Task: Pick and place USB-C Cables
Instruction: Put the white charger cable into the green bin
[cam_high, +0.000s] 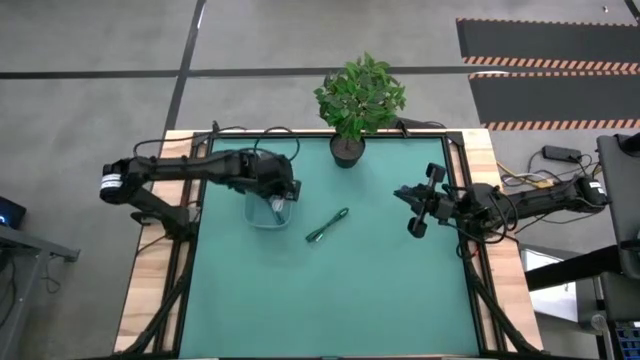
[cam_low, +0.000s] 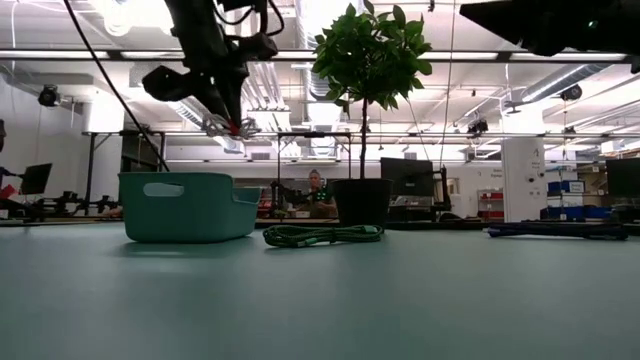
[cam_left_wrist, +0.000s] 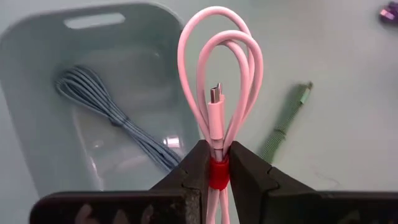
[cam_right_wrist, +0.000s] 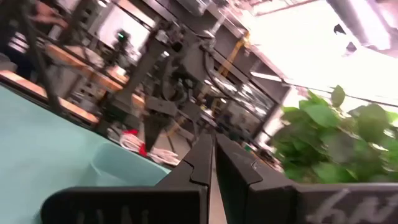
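Observation:
My left gripper hangs above the pale teal bin, shut on the white cable bundle with a red tie; the low view shows that bundle well above the bin. One grey-green cable lies on the bin's floor. A second green cable lies flat on the mat just right of the bin. A dark purple cable lies farther right on the mat. My right gripper waits shut near the table's right edge, holding nothing. My left gripper pinches the white bundle between its two fingers at the red tie that binds the strands. The fingers point down from above. The loops and a USB-C plug stick out past the fingertips, and the bundle hangs lifted clear over the bin.
A potted plant stands at the table's far edge, behind the bin and the green cable. The teal mat is bare toward the near edge. In the low view a person sits in the room beyond the table.

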